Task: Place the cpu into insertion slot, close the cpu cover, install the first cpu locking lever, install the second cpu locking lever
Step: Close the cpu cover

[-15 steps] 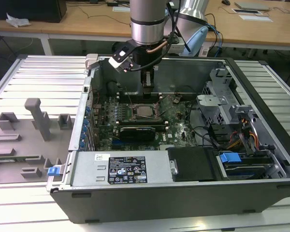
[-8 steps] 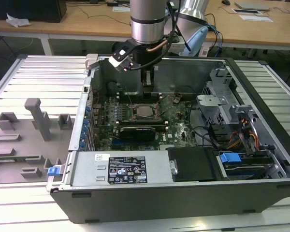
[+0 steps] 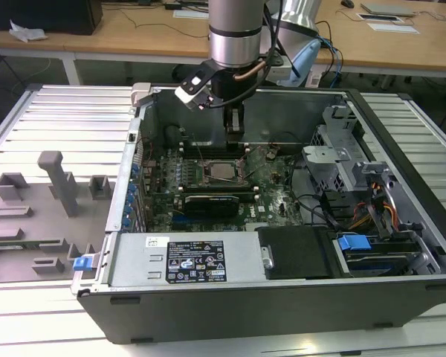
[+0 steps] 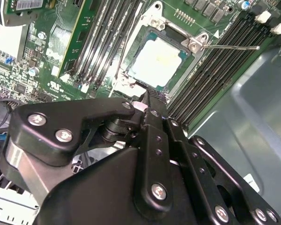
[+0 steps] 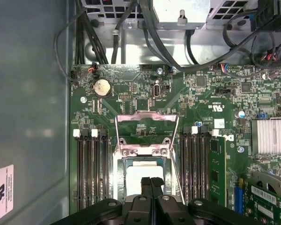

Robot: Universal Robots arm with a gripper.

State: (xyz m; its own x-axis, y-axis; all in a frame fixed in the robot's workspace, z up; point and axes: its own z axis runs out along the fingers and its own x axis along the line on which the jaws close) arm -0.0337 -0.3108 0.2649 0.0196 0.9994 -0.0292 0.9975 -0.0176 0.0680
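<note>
The cpu (image 3: 223, 172) lies flat in the insertion slot (image 4: 139, 47), its pale square top (image 4: 158, 61) bare in both wrist views (image 5: 132, 176). The cpu cover (image 5: 147, 117), a thin silver frame with a window, stands swung open on the drive cage side of the socket. A thin locking lever (image 4: 229, 47) sticks out sideways from the socket's corner. My gripper (image 3: 234, 132) hangs just above the socket, shut with nothing between its black fingers (image 5: 151, 180); its tips (image 4: 143, 104) hover over the socket's edge.
Long black memory slots (image 5: 91, 168) flank the socket on both sides. A long black card (image 3: 212, 202) lies nearer the case front. Cables (image 5: 187, 51), a drive cage (image 3: 331, 160) and the case wall (image 4: 253, 108) close in around the board. Grey fixtures (image 3: 56, 182) sit outside the case.
</note>
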